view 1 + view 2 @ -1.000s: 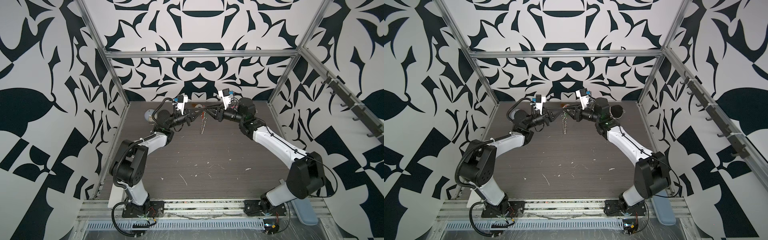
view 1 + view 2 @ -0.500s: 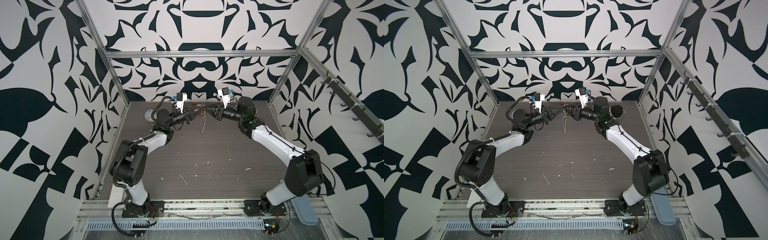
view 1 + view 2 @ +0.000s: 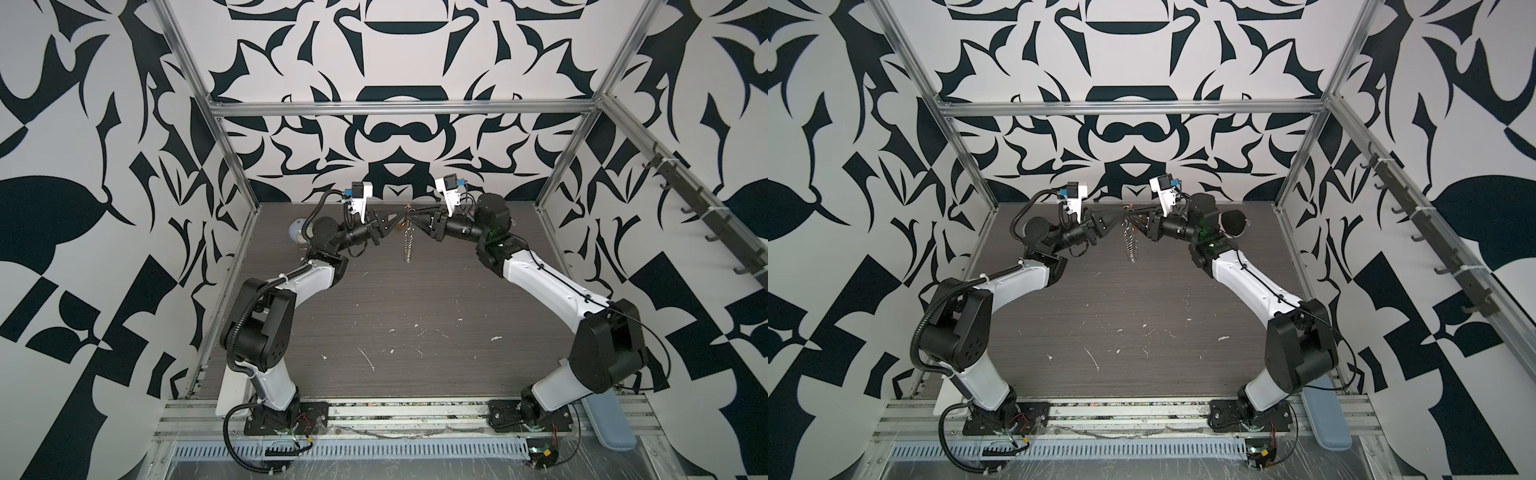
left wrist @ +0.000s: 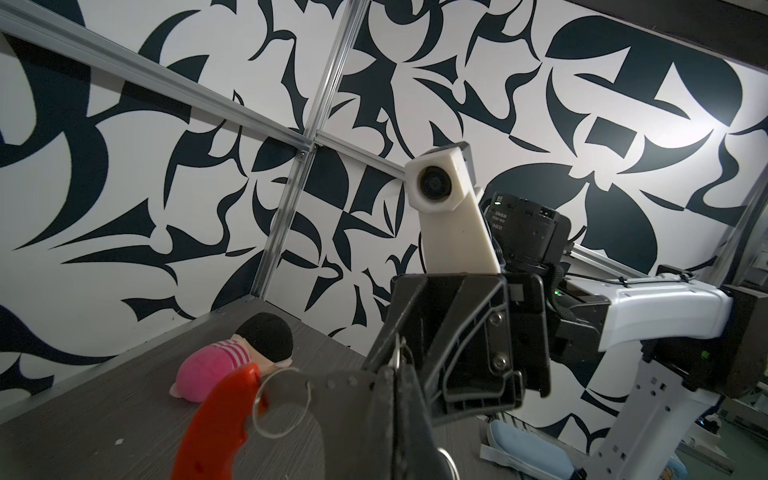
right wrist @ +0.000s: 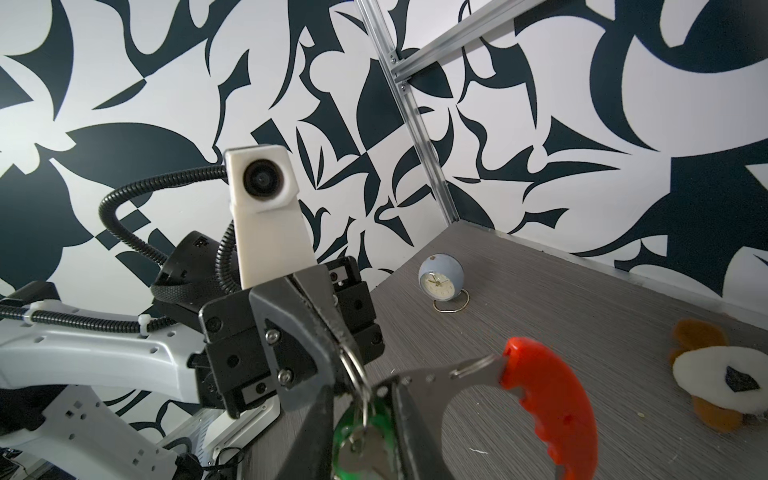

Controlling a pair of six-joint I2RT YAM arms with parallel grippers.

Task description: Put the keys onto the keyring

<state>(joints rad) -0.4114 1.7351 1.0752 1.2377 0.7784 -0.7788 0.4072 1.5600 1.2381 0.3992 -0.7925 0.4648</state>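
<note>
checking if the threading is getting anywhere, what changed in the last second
Barely anything. The left end effector seems to have lifted slightly, staying shut on the keyring; the right end effector still meets it in mid-air. The keyring still hangs between them above the table, and the blue clock has not moved.

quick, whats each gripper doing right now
left gripper: closed on a ring of the keyring.
right gripper: closed on the keys, gripping the green tag.
</note>
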